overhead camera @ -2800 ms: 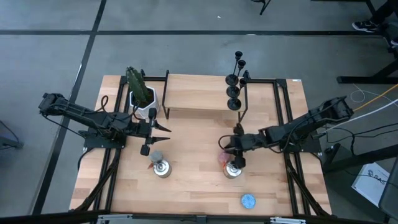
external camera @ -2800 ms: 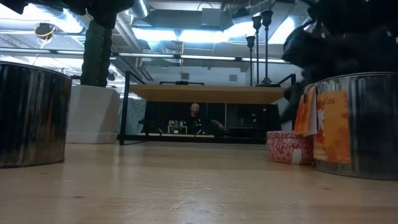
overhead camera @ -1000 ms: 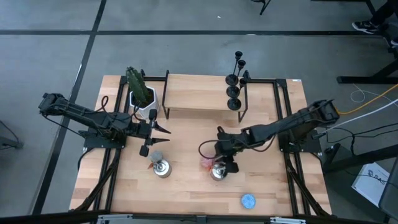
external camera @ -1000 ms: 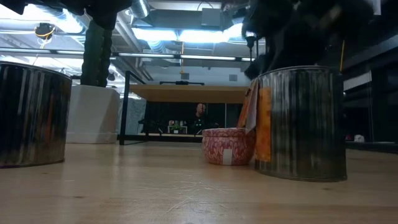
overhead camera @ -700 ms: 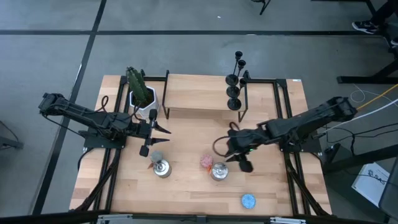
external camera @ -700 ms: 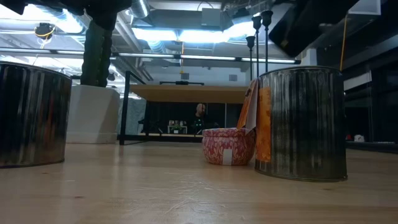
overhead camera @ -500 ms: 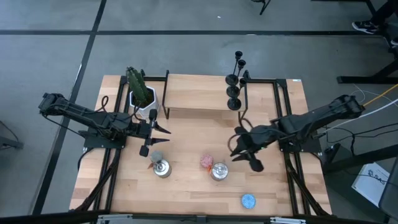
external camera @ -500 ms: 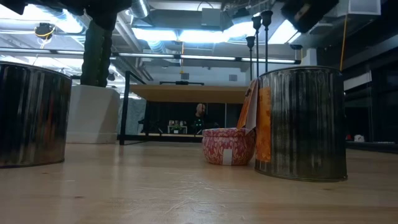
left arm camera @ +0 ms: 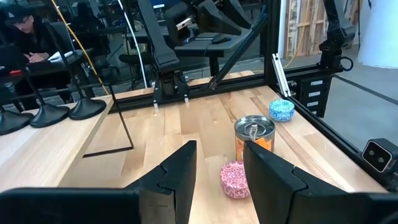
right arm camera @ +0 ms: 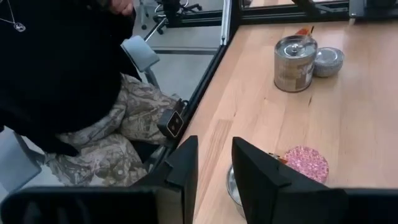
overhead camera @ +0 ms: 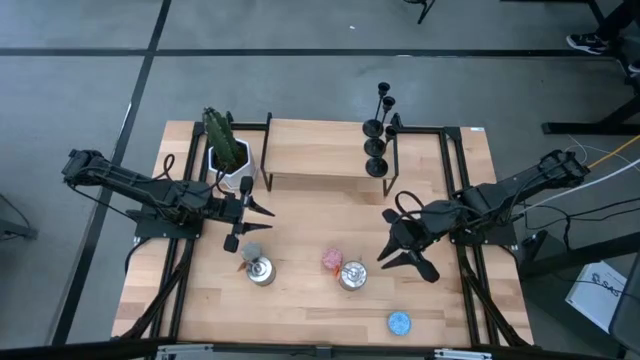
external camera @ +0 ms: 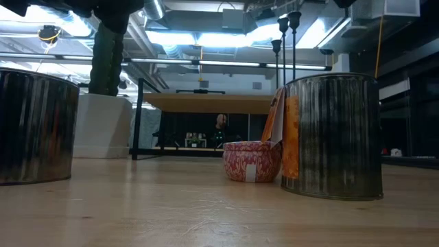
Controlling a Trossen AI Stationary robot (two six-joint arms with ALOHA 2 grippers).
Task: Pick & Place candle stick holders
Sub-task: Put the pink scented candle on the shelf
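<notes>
Left arm first: from my seat the left gripper [overhead camera: 262, 213] hangs over the table's left half, at about 9 o'clock from the table's middle, exactly where it sat a second ago. Its two fingers [left arm camera: 180, 174] stand a little apart with only air between them, holding nothing. Just toward 12 o'clock from it I see the white pot with the cactus [overhead camera: 226, 150], and toward 6 o'clock the left silver tin [overhead camera: 260, 271], unmoved.

Near the middle, the pink patterned tin [overhead camera: 331, 260] lies just beside the second silver tin [overhead camera: 351, 275], the pink one on the 9 o'clock side. A second ago the right arm was hunched right over that pair; now both stand clear of it, and the low view shows the silver tin [external camera: 332, 134] and the pink one [external camera: 251, 161] close together with no arm above them. A small blue round thing [overhead camera: 399, 322] sits toward 6 o'clock, near the front edge, as before.

At 12 o'clock the candle stick holders [overhead camera: 377, 145] stand in a row along the right end of the wooden shelf [overhead camera: 310, 150], untouched in every frame I have.

The right gripper [overhead camera: 402, 257] has pulled back toward 3 o'clock, well apart from the tins now. Its fingers [right arm camera: 183, 168] are spread and empty, the table [overhead camera: 300, 310] visible between them. Beyond the table edge its wrist camera catches a seated person [right arm camera: 68, 81].
</notes>
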